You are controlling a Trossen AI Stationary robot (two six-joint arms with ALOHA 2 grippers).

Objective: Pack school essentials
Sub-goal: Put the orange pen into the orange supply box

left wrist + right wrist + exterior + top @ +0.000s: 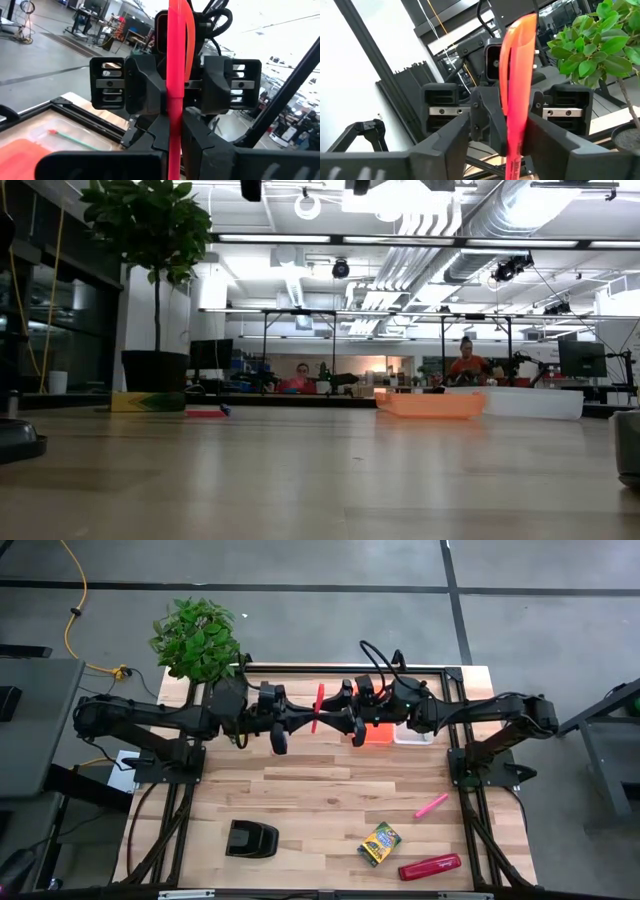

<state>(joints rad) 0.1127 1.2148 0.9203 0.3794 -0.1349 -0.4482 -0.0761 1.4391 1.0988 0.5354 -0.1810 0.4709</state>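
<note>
1. The orange-red pen is a slim, smooth plastic stick with a broader capped end. It stands upright between the two grippers, up in the air above the far part of the wooden table.
2. The left gripper has its dark, blocky fingers pressed together on the pen. In the left wrist view the pen runs straight up between that gripper's own fingers.
3. The right gripper faces the left one from the other side of the pen. Its jaws sit on either side of the shaft; whether they already pinch it or are only spread around it cannot be told. In the right wrist view the pen leans a little between its fingers.
4. Both arms stretch level toward each other, meeting at the pen.
5. An orange tray, shallow and glossy, lies just beside the pen on the right gripper's side, with a clear tray touching it beyond.
6. A pink pen lies flat, well apart from the orange-red pen, toward the near right of the table.
7. A yellow-green crayon box, a flat cardboard rectangle, lies near the pink pen, with a glossy red stapler just beside it.
8. A black blocky object sits at the near left.
9. A leafy potted plant stands at the far left corner.
</note>
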